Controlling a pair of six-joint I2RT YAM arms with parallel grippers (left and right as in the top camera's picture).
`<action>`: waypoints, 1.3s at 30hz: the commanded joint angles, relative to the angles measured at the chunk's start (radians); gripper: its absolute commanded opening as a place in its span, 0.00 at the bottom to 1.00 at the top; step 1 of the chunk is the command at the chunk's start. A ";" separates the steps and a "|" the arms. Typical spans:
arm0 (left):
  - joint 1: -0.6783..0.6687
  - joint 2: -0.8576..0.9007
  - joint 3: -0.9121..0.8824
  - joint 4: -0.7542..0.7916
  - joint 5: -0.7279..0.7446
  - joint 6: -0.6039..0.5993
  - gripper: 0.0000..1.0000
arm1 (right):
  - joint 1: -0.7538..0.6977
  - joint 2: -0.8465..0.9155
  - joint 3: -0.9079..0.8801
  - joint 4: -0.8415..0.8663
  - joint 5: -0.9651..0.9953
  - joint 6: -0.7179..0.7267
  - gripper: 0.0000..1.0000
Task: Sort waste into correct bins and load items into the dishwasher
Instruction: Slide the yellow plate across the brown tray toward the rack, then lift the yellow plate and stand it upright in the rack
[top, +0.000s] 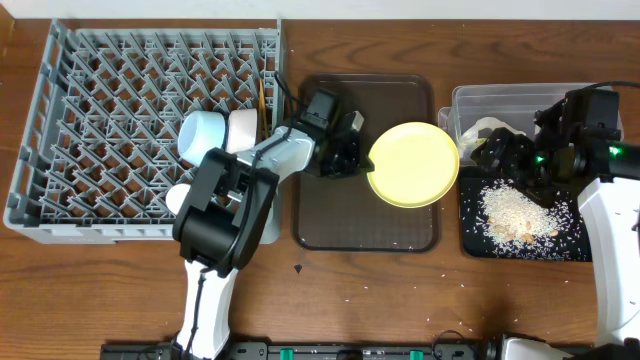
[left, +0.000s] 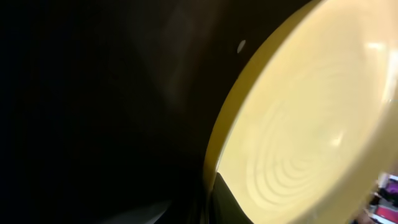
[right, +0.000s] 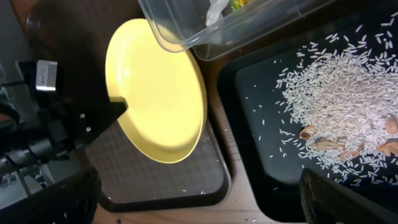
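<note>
- Between the fingers of the left end effector (top: 360, 158), pressed together on it, sits the near rim of the yellow plate (top: 413, 165). The rest of the plate reaches away from the end effector, apparently at a tilt, over the brown serving tray (top: 330, 220) beneath.
- Round, glossy and pale yellow, the plate has faint concentric rings in its well and a raised rim. No food shows on it.
- One edge alone is pinched, so the far side will likely sag. Lift slowly, hold the wrist steady, and turn the plate on edge before lowering it between the pegs.
- Behind this end effector, on the side away from the plate, lies the grey dish rack (top: 30, 150).
- Beyond the plate, the right end effector (top: 505, 152) is spread wide and empty over the black tray (top: 475, 240) of rice grains (top: 515, 210).
</note>
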 joint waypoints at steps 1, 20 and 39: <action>0.072 -0.023 -0.040 -0.022 -0.047 0.031 0.07 | 0.011 -0.009 0.009 0.002 -0.008 0.005 0.99; 0.552 -0.646 -0.040 -0.177 -0.003 0.132 0.07 | 0.011 -0.009 0.009 -0.002 -0.008 0.005 0.99; 0.958 -0.745 -0.040 -0.394 -0.591 0.346 0.07 | 0.011 -0.009 0.009 0.002 -0.008 0.005 0.99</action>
